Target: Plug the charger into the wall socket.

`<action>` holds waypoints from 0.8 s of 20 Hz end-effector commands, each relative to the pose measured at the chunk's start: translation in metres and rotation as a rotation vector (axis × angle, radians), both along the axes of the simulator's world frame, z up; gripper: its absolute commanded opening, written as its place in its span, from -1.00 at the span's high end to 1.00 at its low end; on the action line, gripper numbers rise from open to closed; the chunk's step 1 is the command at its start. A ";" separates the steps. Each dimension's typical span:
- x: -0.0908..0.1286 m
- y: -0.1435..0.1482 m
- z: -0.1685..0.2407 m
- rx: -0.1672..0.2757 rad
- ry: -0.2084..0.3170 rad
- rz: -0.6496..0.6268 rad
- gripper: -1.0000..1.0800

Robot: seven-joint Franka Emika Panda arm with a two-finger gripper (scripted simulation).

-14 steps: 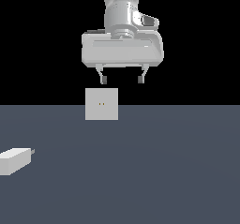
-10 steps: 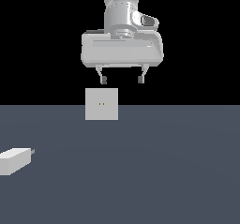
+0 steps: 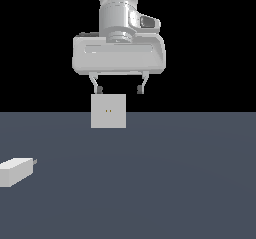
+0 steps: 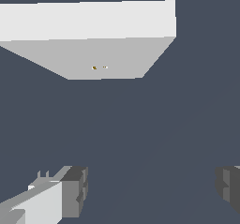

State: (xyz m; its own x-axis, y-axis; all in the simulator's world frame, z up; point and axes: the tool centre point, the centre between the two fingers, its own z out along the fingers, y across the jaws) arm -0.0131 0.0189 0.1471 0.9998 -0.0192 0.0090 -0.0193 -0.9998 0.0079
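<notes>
The charger (image 3: 15, 170), a small off-white block with short prongs on its end, lies on the dark floor at the exterior view's far left. The wall socket (image 3: 108, 118), a light-grey upright square plate with two tiny orange slots, stands at the centre. My gripper (image 3: 120, 89) hangs open and empty above the socket's top edge, well apart from the charger. In the wrist view the socket (image 4: 112, 54) shows with its slots. The charger (image 4: 42, 202) lies well away from my fingers (image 4: 75, 190). The gripper (image 4: 152, 190) holds nothing between its fingers.
The flat dark grey floor (image 3: 175, 183) spreads around both things. The background above it is black.
My gripper has shifted a little to the exterior view's left and slightly down, still open. The charger and socket have not moved.
</notes>
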 end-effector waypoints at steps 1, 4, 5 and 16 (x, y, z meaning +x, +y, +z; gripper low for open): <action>-0.010 0.013 -0.007 0.001 -0.004 -0.002 -0.92; -0.025 0.033 -0.018 0.002 -0.011 -0.007 -0.92; -0.030 0.041 -0.023 0.003 -0.014 -0.009 -0.92; -0.082 0.119 -0.067 0.007 -0.040 -0.029 -0.92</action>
State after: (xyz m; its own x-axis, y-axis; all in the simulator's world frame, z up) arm -0.0893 0.1288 0.0853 0.9980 -0.0446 0.0446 -0.0447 -0.9990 0.0004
